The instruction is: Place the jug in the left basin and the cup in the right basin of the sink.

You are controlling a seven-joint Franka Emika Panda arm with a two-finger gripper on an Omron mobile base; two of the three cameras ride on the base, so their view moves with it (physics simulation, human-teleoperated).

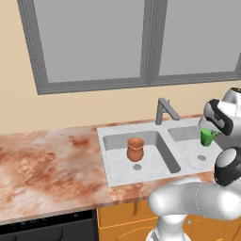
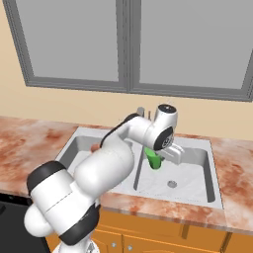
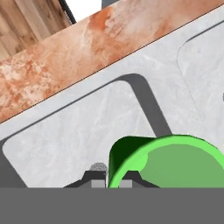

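The brown jug stands upright in the wide left basin, beside its drain; a sliver of the jug peeks out past my arm. My gripper is shut on the rim of the green cup and holds it above the right basin. From the right, the cup hangs under the gripper, over the right basin, near the divider. In the hand view, the cup's rim sits between the fingers of my gripper, with the basin floor below.
The angular grey faucet rises behind the divider, close to the hand. Marbled reddish countertop surrounds the sink. A window is on the back wall. The right basin's drain lies beneath the cup.
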